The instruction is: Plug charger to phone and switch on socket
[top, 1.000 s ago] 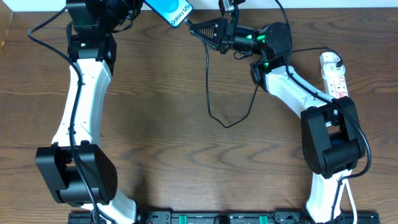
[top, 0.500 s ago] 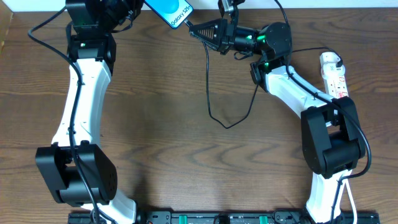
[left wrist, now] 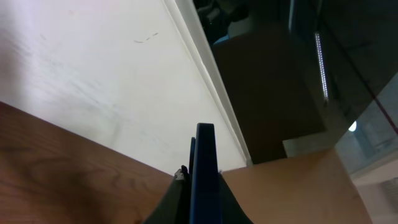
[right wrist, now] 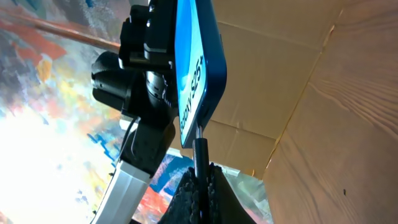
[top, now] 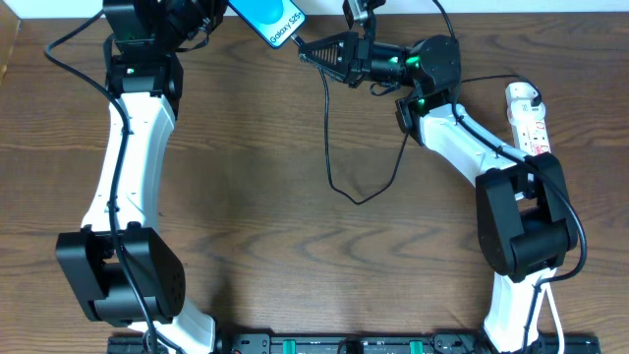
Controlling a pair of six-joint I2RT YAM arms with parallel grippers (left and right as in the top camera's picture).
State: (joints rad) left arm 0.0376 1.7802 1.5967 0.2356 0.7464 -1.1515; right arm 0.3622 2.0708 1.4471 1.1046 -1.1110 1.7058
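The phone (top: 269, 17), blue screen facing up, is held off the table at the far edge with my left gripper (top: 218, 10) shut on it. The left wrist view shows the phone (left wrist: 204, 163) edge-on between the closed jaws of the left gripper (left wrist: 202, 196). My right gripper (top: 307, 46) is shut on the charger (top: 330, 147) just behind its plug. In the right wrist view the charger plug (right wrist: 200, 154) sticks up out of the right gripper (right wrist: 201, 180) and its tip meets the bottom edge of the phone (right wrist: 194, 68); how deep it sits I cannot tell. The white socket (top: 527, 118) lies at the right.
The black cable hangs from the right gripper in a loop down onto the table (top: 295, 246) and rises back toward the right arm (top: 452, 138). The socket lies beside the right arm's forearm. The left arm (top: 133, 147) stretches along the left side.
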